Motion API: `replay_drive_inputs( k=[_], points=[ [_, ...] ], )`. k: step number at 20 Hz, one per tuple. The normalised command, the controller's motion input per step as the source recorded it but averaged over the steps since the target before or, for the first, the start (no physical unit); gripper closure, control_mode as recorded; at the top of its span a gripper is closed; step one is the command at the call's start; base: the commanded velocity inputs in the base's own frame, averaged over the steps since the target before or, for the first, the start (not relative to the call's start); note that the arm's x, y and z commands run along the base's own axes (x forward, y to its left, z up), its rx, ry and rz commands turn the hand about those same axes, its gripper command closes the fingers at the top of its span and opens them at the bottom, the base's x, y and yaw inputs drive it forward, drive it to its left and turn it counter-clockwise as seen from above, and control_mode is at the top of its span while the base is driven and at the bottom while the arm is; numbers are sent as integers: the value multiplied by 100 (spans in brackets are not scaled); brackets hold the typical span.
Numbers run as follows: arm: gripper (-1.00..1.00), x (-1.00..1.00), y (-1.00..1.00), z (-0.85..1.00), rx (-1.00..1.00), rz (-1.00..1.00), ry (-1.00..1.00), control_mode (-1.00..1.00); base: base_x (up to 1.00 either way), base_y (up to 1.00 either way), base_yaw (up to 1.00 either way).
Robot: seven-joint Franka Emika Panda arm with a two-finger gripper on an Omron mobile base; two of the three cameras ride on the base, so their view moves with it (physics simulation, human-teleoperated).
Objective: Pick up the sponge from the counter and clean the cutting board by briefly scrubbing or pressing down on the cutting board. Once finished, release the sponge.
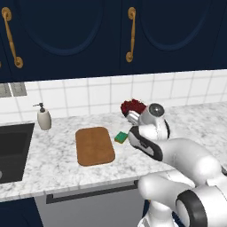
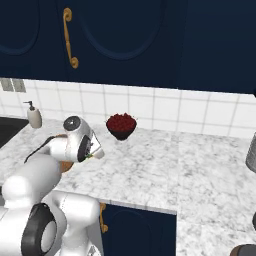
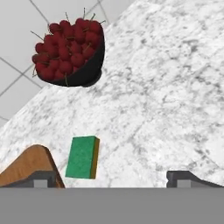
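The sponge [image 3: 82, 157] is seen green side up at lower left of the hand view, lying flat on the counter [image 3: 166, 100], just beside a corner of the cutting board [image 3: 27, 168]. The gripper [image 3: 111, 179] fingertips [image 3: 40, 180] are spread wide at the bottom edge, nothing held between them. A dark bowl of cherries [image 3: 70, 50] sits at upper left. In the left base view the sponge [image 1: 121, 137] is found mid-frame, right of the cutting board [image 1: 94, 146]; a soap dispenser [image 1: 43, 117] and sink [image 1: 13, 150] are at left.
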Motion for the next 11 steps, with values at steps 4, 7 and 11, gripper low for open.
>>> replay_drive_inputs(
  k=[4, 7, 11],
  points=[
    [-100, -52, -27, 100, 6, 1, 0, -100, 0, 0, 0],
    [-100, -77, -44, 100, 8, 3, -1, -100, 0, 0, 0],
    [-100, -99, -36, 100, 4, 4, -13, -100, 0, 0, 0]
  ],
)
